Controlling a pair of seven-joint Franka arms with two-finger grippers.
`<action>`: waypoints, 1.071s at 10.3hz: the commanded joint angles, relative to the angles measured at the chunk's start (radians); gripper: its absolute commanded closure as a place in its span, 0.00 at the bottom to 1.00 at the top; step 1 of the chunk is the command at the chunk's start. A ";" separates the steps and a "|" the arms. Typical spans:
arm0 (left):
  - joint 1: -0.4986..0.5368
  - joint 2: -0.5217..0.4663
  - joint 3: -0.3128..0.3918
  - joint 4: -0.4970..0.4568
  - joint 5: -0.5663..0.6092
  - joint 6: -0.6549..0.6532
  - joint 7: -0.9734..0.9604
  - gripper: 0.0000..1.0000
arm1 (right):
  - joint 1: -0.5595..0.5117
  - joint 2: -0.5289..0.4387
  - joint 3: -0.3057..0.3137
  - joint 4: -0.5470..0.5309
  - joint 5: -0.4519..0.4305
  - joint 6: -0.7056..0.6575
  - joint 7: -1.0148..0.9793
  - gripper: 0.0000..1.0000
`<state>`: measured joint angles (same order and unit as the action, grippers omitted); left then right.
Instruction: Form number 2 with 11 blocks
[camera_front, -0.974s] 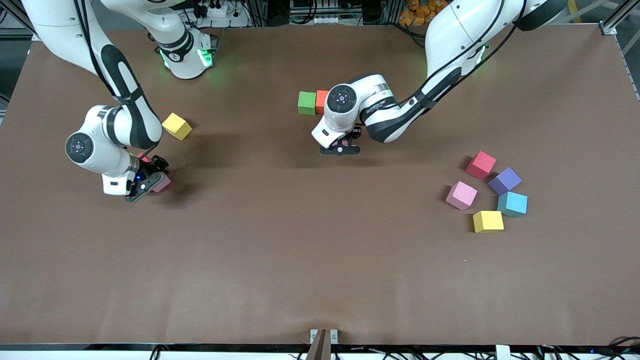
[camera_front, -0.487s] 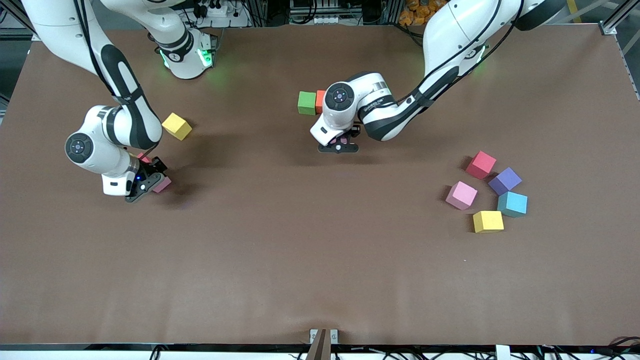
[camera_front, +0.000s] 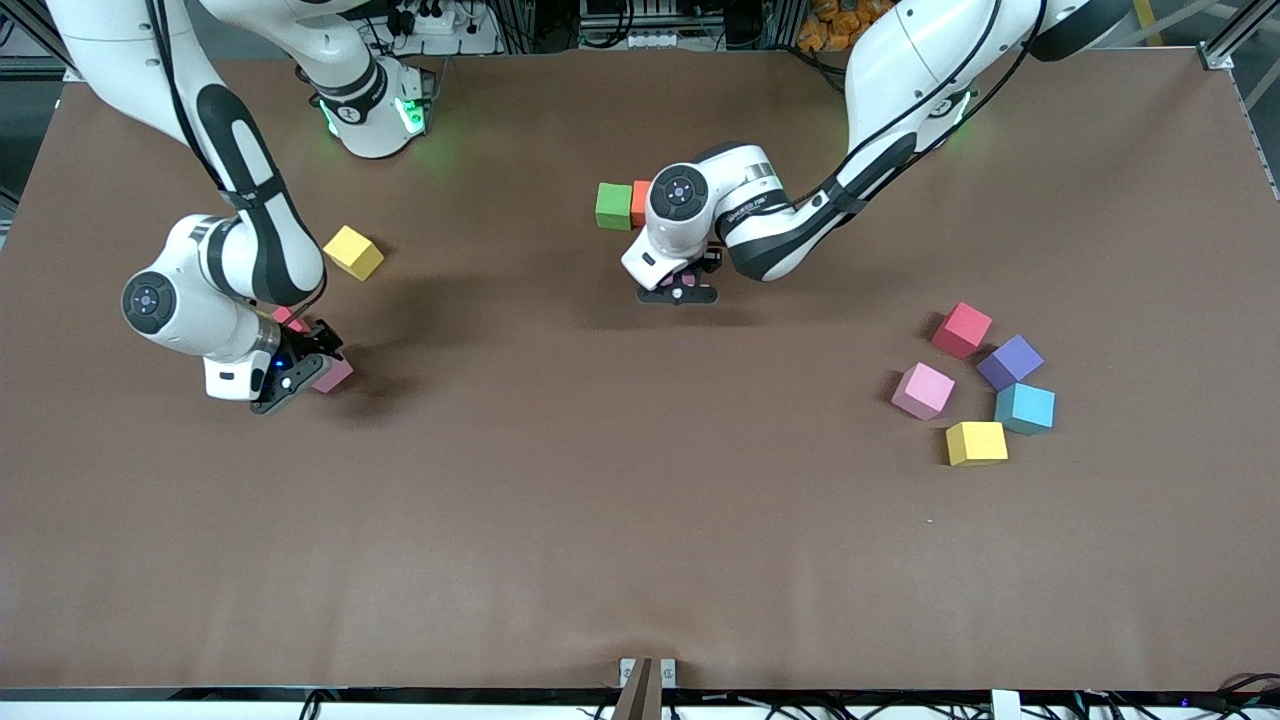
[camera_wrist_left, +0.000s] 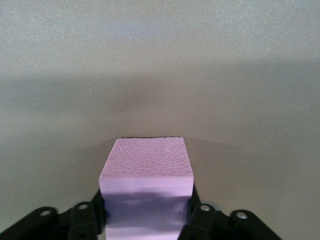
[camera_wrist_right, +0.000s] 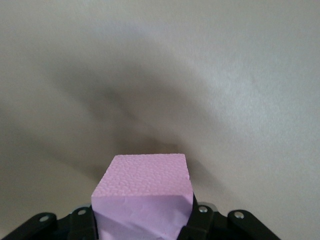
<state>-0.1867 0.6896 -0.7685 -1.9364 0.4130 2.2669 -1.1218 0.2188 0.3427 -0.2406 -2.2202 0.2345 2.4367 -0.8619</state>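
A green block (camera_front: 613, 205) and an orange block (camera_front: 640, 202) stand side by side mid-table. Just nearer the camera than them, my left gripper (camera_front: 680, 291) (camera_wrist_left: 146, 209) is low at the table, its fingers (camera_wrist_left: 99, 210) against the sides of a pink block (camera_wrist_left: 146, 162). Toward the right arm's end, my right gripper (camera_front: 298, 370) (camera_wrist_right: 142, 214) is shut on another pink block (camera_front: 335, 376) (camera_wrist_right: 145, 175). A red block (camera_front: 289, 318) peeks out beside that wrist. No number 2 shows.
A yellow block (camera_front: 353, 252) lies farther from the camera than the right gripper. Toward the left arm's end sits a loose cluster: red (camera_front: 962, 330), purple (camera_front: 1010, 361), pink (camera_front: 922, 390), light blue (camera_front: 1025, 408) and yellow (camera_front: 976, 443) blocks.
My right gripper has closed on its pink block and shifted slightly with it. My left gripper has stayed nearly still with its pink block.
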 joint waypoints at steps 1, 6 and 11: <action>-0.004 -0.025 0.001 -0.012 0.018 -0.006 -0.030 0.00 | 0.031 -0.019 0.010 0.023 0.023 -0.024 0.079 0.71; 0.032 -0.161 -0.002 -0.010 0.004 -0.079 -0.030 0.00 | 0.086 -0.031 0.095 0.034 0.025 -0.027 0.142 0.74; 0.422 -0.272 -0.138 0.010 -0.036 -0.159 0.121 0.00 | 0.212 -0.044 0.234 0.037 0.022 0.007 0.133 0.79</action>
<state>0.0845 0.4371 -0.8357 -1.9153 0.4013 2.1476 -1.0906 0.3727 0.3202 -0.0176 -2.1718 0.2405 2.4282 -0.7247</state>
